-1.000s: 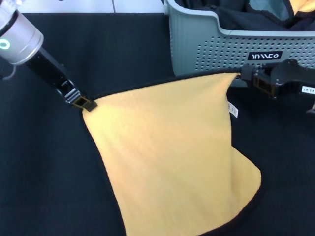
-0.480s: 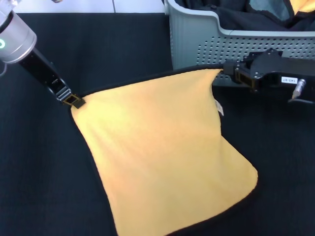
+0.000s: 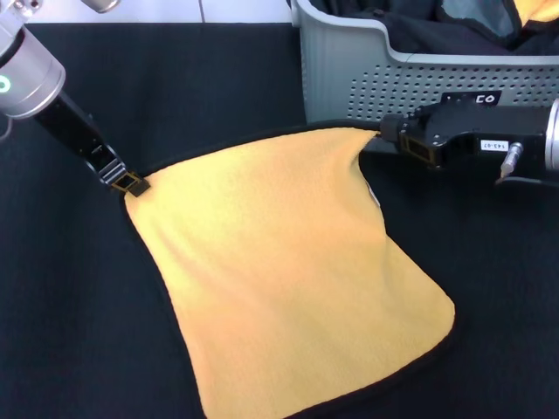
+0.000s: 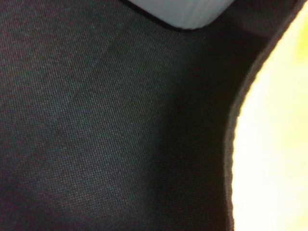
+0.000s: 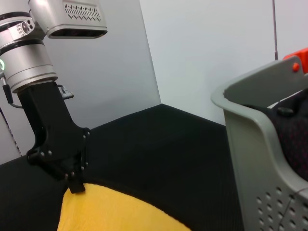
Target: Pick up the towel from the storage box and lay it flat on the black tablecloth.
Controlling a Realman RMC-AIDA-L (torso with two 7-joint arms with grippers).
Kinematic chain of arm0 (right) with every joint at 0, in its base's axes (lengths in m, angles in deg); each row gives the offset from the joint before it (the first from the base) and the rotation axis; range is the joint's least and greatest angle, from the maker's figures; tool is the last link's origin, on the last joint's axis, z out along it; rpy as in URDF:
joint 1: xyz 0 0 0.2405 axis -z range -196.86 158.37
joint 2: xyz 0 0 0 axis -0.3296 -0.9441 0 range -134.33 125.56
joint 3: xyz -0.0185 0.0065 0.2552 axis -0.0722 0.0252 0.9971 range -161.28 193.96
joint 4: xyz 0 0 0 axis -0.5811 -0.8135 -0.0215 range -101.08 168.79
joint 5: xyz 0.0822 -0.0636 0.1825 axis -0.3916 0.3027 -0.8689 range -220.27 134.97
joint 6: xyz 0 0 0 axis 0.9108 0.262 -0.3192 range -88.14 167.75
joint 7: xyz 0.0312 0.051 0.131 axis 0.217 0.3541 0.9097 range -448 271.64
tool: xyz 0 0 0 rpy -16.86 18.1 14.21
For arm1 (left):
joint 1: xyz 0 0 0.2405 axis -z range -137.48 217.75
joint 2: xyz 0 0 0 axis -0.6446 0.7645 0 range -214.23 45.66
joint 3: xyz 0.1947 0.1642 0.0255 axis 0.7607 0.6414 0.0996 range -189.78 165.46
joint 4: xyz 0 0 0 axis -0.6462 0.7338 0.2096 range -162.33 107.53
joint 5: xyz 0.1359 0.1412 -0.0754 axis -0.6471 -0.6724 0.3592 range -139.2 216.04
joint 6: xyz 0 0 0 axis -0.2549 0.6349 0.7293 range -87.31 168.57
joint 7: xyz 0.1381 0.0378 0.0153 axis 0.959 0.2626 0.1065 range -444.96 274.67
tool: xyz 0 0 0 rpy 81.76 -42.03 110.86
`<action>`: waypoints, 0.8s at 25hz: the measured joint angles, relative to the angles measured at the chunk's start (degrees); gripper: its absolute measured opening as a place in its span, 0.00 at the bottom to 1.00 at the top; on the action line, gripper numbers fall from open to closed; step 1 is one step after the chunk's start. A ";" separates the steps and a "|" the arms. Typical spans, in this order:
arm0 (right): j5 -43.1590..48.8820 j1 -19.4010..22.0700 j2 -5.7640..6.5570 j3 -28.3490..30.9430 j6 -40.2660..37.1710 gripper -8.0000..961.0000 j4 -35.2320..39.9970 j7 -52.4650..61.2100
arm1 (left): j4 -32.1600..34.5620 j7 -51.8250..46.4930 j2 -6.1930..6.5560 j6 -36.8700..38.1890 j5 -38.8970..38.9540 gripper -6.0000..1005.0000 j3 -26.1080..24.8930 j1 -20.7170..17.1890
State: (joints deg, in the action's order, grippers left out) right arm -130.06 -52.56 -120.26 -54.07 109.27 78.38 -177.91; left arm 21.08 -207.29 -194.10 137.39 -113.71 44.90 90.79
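The yellow-orange towel (image 3: 279, 271) with a thin black trim is spread over the black tablecloth (image 3: 70, 332), its near part resting on the cloth. My left gripper (image 3: 131, 182) is shut on the towel's far left corner. My right gripper (image 3: 383, 134) is shut on the far right corner, just in front of the storage box (image 3: 376, 78). The far edge is stretched between the two grippers. The left wrist view shows the towel's trimmed edge (image 4: 269, 144) over the tablecloth (image 4: 96, 120). The right wrist view shows the towel (image 5: 110, 211), the left gripper (image 5: 74, 185) and the storage box (image 5: 260, 144).
The grey storage box stands at the back right and holds dark cloths (image 3: 437, 30) and another bit of yellow fabric (image 3: 537, 10). A pale wall (image 5: 207, 53) rises behind the table. Bare tablecloth lies to the left and to the near right of the towel.
Both grippers have moved to the left with the towel's far corners. The towel has slid left and lies flatter, and its white tag is now mostly out of sight.
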 joint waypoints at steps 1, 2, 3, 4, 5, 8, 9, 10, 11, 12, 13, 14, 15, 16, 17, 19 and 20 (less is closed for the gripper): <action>-0.04 0.00 0.00 -0.06 -0.12 0.01 -0.03 0.00 | 0.18 0.12 -0.13 -0.05 -0.01 0.04 -0.01 -0.11; -0.09 0.04 0.00 -0.07 -0.30 0.01 -0.03 0.00 | 0.23 0.16 -0.19 -0.20 0.03 0.04 -0.02 -0.13; -0.12 0.06 0.00 -0.08 -0.34 0.02 -0.03 0.00 | 0.23 0.16 -0.21 -0.30 0.07 0.04 -0.02 -0.13; -0.16 0.10 0.01 -0.08 -0.39 0.04 -0.03 0.00 | 0.24 0.17 -0.25 -0.48 0.10 0.04 -0.02 -0.13; -0.18 0.13 0.02 -0.08 -0.46 0.05 -0.03 0.00 | 0.24 0.17 -0.27 -0.57 0.10 0.04 -0.02 -0.13; -0.34 0.18 0.03 -0.02 -0.86 0.09 -0.03 0.00 | 0.27 0.18 -0.34 -0.97 0.19 0.04 -0.09 -0.13; -0.44 0.17 0.03 0.02 -0.89 0.17 -0.03 0.00 | 0.35 0.19 -0.40 -1.16 0.33 0.04 -0.22 -0.12; -0.46 0.17 0.04 0.04 -0.86 0.24 -0.03 0.13 | 0.67 0.19 -0.51 -1.36 0.48 0.04 -0.50 -0.13; -0.48 0.20 0.07 0.06 -0.75 0.27 -0.01 0.34 | 1.23 0.20 -0.65 -1.46 0.57 0.05 -0.75 -0.28; -0.48 0.31 0.09 0.07 -0.54 0.31 0.11 0.55 | 2.08 0.20 -0.79 -1.52 0.65 0.06 -0.99 -0.57; -0.50 0.48 0.08 0.09 -0.26 0.34 0.30 0.71 | 3.23 0.21 -0.95 -1.53 0.73 0.07 -1.12 -1.03; -0.62 0.89 0.08 0.17 0.02 0.38 0.64 0.74 | 4.29 0.30 -1.15 -1.53 0.78 0.08 -1.11 -1.53; -1.08 1.40 0.03 0.20 0.17 0.41 0.90 0.74 | 5.37 0.42 -1.36 -1.53 0.84 0.09 -1.10 -2.02; -1.42 1.78 0.00 0.21 0.23 0.44 1.06 0.73 | 5.99 0.56 -1.57 -1.53 0.84 0.10 -1.10 -2.28; -2.06 2.24 -0.02 0.19 0.37 0.47 1.27 0.68 | 6.43 0.71 -1.75 -1.53 0.86 0.11 -1.10 -2.44; -2.48 2.55 -0.03 0.12 0.58 0.51 1.36 0.62 | 6.69 0.83 -1.94 -1.53 0.85 0.13 -1.19 -2.53; -2.54 2.62 -0.03 0.10 0.80 0.54 1.39 0.59 | 6.69 0.84 -1.95 -1.54 0.84 0.14 -1.21 -2.54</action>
State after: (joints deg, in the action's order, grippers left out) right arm -132.60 -49.93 -120.29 -53.97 110.07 79.78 -177.32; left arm 27.77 -206.45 -196.04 135.85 -112.87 43.69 88.25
